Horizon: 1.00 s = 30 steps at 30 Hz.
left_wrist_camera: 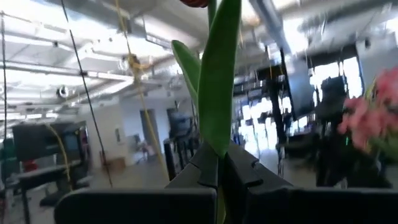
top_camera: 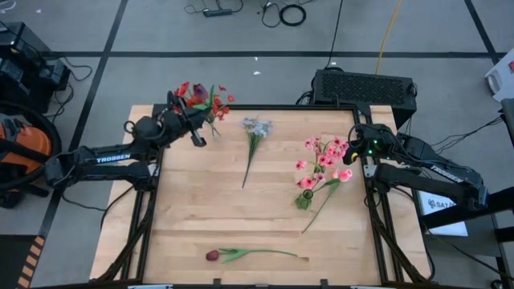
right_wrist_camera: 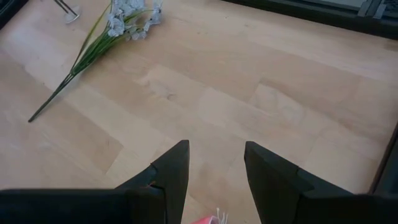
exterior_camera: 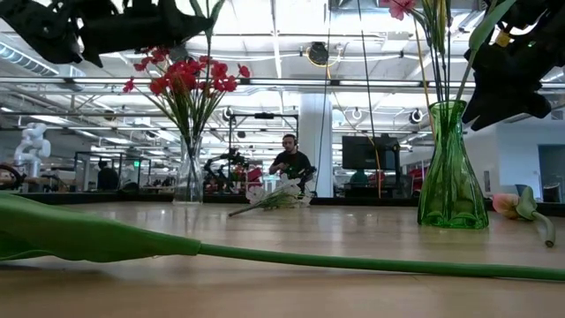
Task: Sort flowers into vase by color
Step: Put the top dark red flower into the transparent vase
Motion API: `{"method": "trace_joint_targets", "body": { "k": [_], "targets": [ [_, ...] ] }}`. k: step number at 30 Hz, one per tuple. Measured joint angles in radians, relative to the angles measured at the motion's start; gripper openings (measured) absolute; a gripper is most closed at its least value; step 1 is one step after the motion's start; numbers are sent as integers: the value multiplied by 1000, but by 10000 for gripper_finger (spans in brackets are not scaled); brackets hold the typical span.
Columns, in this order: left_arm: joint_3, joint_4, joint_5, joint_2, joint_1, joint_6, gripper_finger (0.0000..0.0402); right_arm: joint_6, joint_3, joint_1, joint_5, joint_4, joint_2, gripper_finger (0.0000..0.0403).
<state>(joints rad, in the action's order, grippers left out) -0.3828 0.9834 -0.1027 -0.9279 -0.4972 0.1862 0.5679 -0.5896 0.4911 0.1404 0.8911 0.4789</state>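
The flower in hand, a red-headed stem with a broad green leaf (left_wrist_camera: 219, 81), stands upright between the left gripper's (top_camera: 195, 135) fingers, which are clamped on its base; the left wrist view shows the leaf rising straight out of the closed fingertips, with the red head at the frame's upper edge. That gripper sits at the desk's (top_camera: 201, 233) far left corner, just beside the red flower cluster (top_camera: 201, 98) standing in a clear glass vase (exterior_camera: 188, 177), a placement judged to suit adding the held flower to the red group. The pink blossoms (top_camera: 323, 160) stand in a green glass vase (exterior_camera: 451, 168) at the right side, with one pink bloom (exterior_camera: 505, 205) lying on the desk beside its base. The right gripper (top_camera: 359, 154) hangs near the pink group, its fingers (right_wrist_camera: 171, 171) apart and holding nothing, bare wood showing between them. Unsorted items remain: the pale grey-blue bunch (top_camera: 255, 128) lies flat at the far centre, apart from both grippers, and a dark red tulip (top_camera: 214, 255) lies along the near edge, well away from either arm. Sorting is judged partly complete.
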Motion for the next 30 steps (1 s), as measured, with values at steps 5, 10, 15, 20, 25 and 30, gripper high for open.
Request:
{"method": "trace_joint_targets", "body": {
  "k": [5, 10, 15, 20, 25, 30],
  "targets": [
    [-10, 79, -53, 9, 20, -79, 1, 0, 0, 0, 34, -2, 0, 148],
    [-69, 68, -74, 46, 76, -84, 1, 0, 0, 0, 43, -3, 0, 148],
    [-142, -115, -76, 106, 153, -71, 1, 0, 0, 0, 43, -3, 0, 148],
    [-157, -245, -73, 132, 269, -23, 1, -3, 0, 0, 43, -3, 0, 148],
    [-89, -237, 10, 132, 376, -12, 1, -7, 0, 0, 43, -3, 0, 148],
    [25, -228, 120, 132, 429, 12, 1, -7, 0, 0, 43, -3, 0, 148]
  ]
}}
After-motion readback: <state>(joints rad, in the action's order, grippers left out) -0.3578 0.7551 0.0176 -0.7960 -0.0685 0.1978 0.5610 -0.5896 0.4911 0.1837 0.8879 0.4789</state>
